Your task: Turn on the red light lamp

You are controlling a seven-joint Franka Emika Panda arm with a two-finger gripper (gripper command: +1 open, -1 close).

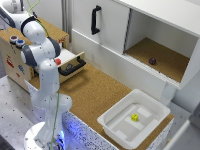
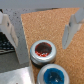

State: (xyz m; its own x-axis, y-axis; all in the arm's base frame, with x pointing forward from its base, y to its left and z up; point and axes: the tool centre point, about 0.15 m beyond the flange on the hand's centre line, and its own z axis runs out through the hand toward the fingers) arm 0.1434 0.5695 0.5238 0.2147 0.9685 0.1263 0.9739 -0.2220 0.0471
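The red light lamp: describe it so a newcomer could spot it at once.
Find the wooden box at the exterior view's left, behind the arm. On its top sit two small silver-rimmed round caps. The red light lamp has the reddish centre; its twin, the blue cap, is blue inside.

Robot lab w/ mock kitchen – Panda arm (image 1: 46, 75), cork counter (image 1: 95, 90), white cabinet (image 1: 107, 25).

I read the counter (image 1: 95, 92) as matt, grainy cork | bin (image 1: 112, 122) smooth white plastic, slightly glossy | arm (image 1: 47, 80) glossy white shell with dark joints | red lamp (image 2: 42, 50) translucent glossy lens in a shiny silver rim | blue lamp (image 2: 52, 76) the same finish | drawer handle (image 1: 72, 67) matt black.
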